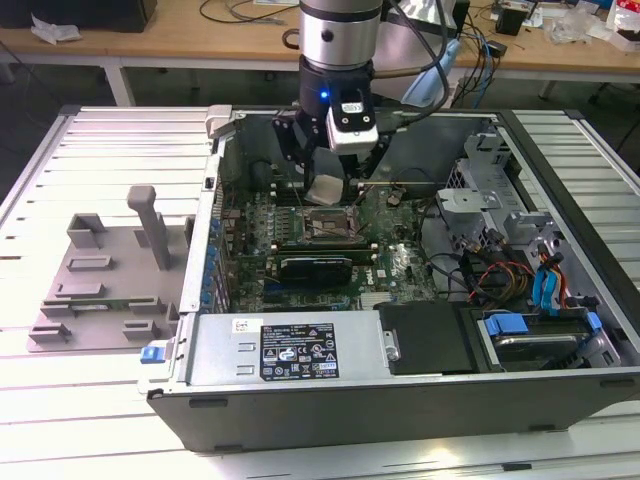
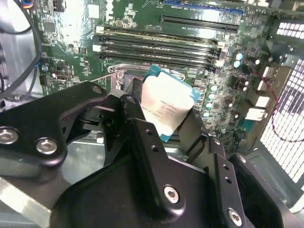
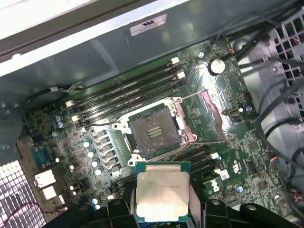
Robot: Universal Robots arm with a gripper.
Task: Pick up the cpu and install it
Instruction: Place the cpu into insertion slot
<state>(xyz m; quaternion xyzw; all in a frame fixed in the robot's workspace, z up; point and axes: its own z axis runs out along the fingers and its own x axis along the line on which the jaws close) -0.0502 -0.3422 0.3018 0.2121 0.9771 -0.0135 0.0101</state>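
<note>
While gripper (image 1: 326,186) grips cpu (image 3: 161,197) over mobo (image 3: 237,156), first wrist view shows socket (image 3: 154,132) (open).

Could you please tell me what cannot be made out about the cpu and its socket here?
- Underside of the cpu: faces away in both wrist views.
- Its gripped edges, second wrist view: covered by the gripper.
- Pins of the socket: too small in the exterior view.

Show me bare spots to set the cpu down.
The empty socket, between memory slots, is bare. So is the slatted table around the grey fixture. Cables crowd the case at the exterior view's right.
</note>
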